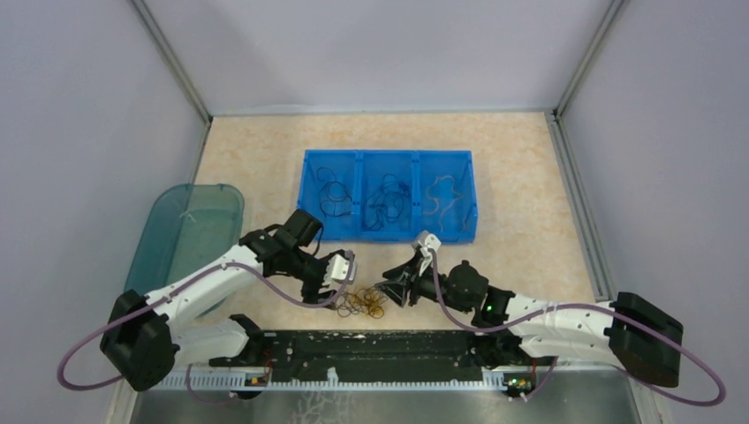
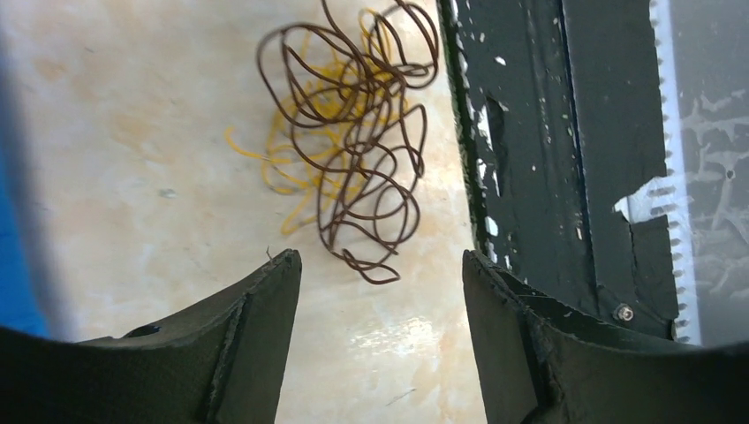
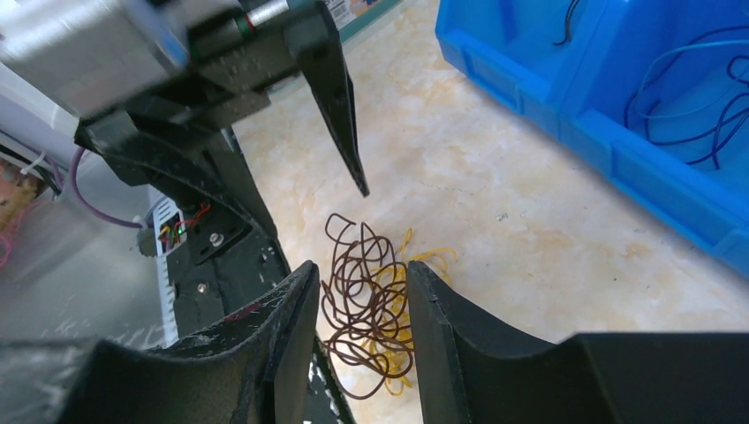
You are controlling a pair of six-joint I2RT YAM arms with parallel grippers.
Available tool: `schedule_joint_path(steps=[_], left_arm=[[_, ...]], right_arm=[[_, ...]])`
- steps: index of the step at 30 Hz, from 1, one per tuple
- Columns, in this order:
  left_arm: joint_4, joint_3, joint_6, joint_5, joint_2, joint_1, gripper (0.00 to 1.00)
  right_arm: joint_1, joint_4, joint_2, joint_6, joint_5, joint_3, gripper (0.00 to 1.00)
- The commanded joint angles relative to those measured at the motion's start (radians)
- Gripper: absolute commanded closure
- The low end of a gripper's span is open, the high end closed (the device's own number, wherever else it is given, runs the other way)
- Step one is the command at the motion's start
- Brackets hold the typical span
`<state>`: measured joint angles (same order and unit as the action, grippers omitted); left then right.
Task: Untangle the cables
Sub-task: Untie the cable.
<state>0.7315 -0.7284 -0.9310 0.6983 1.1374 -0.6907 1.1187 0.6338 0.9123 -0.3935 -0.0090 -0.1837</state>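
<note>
Cables [image 2: 353,150] tangled in brown-yellow heap, left tool [image 2: 380,261] released, right tool [image 3: 362,269] released, both close by.

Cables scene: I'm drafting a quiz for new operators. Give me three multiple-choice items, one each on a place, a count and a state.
1. The loose tangle lies: A in the tub; B on the table between left gripper and right gripper; C on the black rail.
2. The bin has how many compartments? A two; B four; C three.
3. The left gripper is: A open, empty; B shut on the tangle; C shut, empty.
Key: 1 B, the top view shows it there. 2 C, two dividers split it. 3 A, its wrist view shows jaws apart, nothing between.
</note>
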Motion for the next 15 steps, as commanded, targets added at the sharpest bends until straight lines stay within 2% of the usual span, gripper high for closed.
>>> schedule_joint_path(steps=[1, 5, 8, 15], left_arm=[[-0.027, 0.053, -0.025, 0.007, 0.019, -0.013, 0.27], [-0.084, 0.094, 0.011, -0.020, 0.024, -0.032, 0.29], [-0.191, 0.131, 0.051, -0.119, 0.024, -0.034, 0.34], [-0.221, 0.130, 0.047, -0.168, 0.030, -0.033, 0.40]], right_arm=[[0.010, 0.024, -0.037, 0.012, 0.039, -0.031, 0.58], [0.010, 0.022, -0.042, 0.016, 0.051, -0.033, 0.58], [0.009, 0.027, -0.045, 0.019, 0.052, -0.034, 0.59], [0.010, 0.035, -0.051, 0.019, 0.047, -0.034, 0.60]])
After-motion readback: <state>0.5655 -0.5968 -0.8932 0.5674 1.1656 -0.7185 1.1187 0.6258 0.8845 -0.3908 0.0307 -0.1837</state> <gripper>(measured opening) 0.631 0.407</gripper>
